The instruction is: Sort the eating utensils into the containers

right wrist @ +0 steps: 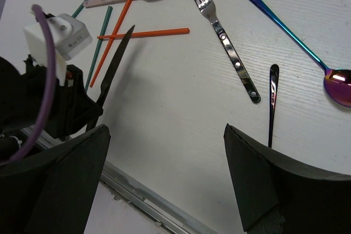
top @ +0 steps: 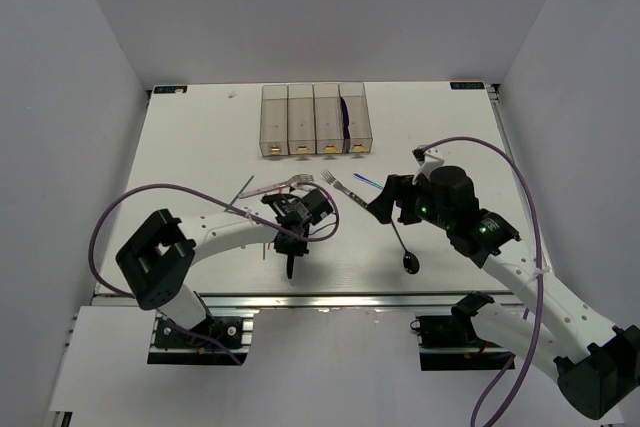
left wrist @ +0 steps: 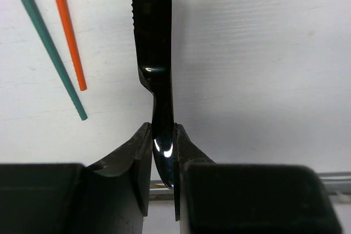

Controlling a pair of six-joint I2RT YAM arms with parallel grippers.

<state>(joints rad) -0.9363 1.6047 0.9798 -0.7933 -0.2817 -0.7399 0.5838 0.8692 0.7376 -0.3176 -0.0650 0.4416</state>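
Bare tabletop (top: 190, 147) toward left and right edges; containers (top: 316, 119) against the far edge, midway. Left gripper (left wrist: 163, 135) near centre, arm bent low, fingers nipped narrowly on dark knife (left wrist: 155, 36) handle; red chopstick (left wrist: 66, 31) and teal chopstick (left wrist: 49, 53) beside the blade. Right gripper (right wrist: 165, 130) spread wide, empty, over silver fork (right wrist: 222, 31) and iridescent spoon (right wrist: 307, 47). White walls around.

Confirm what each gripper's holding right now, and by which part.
Left gripper is clamped on the dark knife by its handle, blade pointing away from the fingers. Right gripper is open, holding nothing.
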